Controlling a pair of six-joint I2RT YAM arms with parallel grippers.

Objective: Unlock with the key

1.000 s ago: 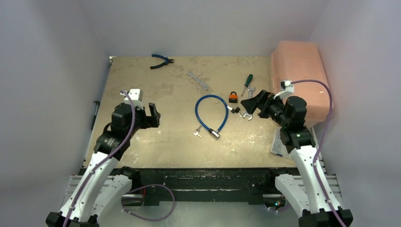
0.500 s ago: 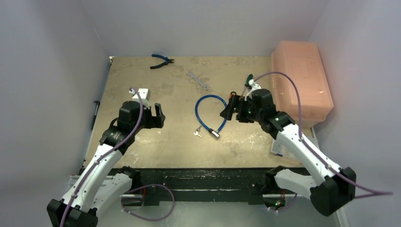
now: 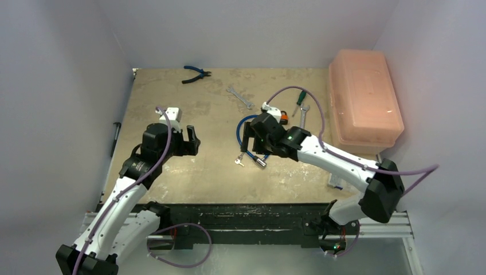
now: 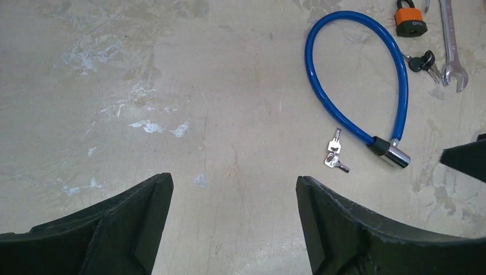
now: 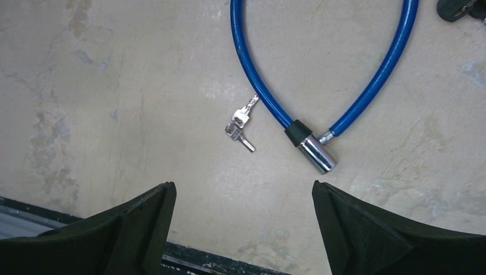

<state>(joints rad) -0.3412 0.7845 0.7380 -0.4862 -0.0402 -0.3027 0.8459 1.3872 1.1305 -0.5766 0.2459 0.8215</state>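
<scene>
1. While both arms hover over the tabletop (image 3: 172, 91), neither pair of fingers holds anything
2. left fingers (image 3: 189, 140) (image 4: 143, 212): spread wide, nothing between them, over bare tabletop left of centre in the top view, well apart from the lock
3. right fingers (image 3: 247, 136) (image 5: 146, 217): spread wide too, empty, at the centre of the top view over the lower left part of the cable loop; one black tip shows at the right edge of the left wrist view
4. blue cable lock (image 3: 261, 162) (image 4: 395, 156) (image 5: 316, 153): flat on the tabletop at the centre of the top view, loop closed, both cable ends in the silver barrel at its lower end; right arm covers much of the loop from above
5. silver keys (image 3: 239, 161) (image 4: 334, 156) (image 5: 240, 127): a pair joined together, lying flat just left of the barrel, near the cable but not touching; in the right wrist view mid-frame, above the gap between the two finger tips
6. orange padlock (image 3: 282, 116) (image 4: 411, 18): just up and right of the loop, partly hidden from above; shackle state cannot tell
7. black-headed keys (image 4: 424, 59) (image 5: 453, 8): just right of the loop's upper part, beside a wrench (image 3: 302, 114) (image 4: 451, 51)
8. also on the tabletop: second wrench (image 3: 239, 97) upper centre, green-handled screwdriver (image 3: 299, 98), blue pliers (image 3: 196, 73) top left, pink box (image 3: 364, 97) at the right edge
</scene>
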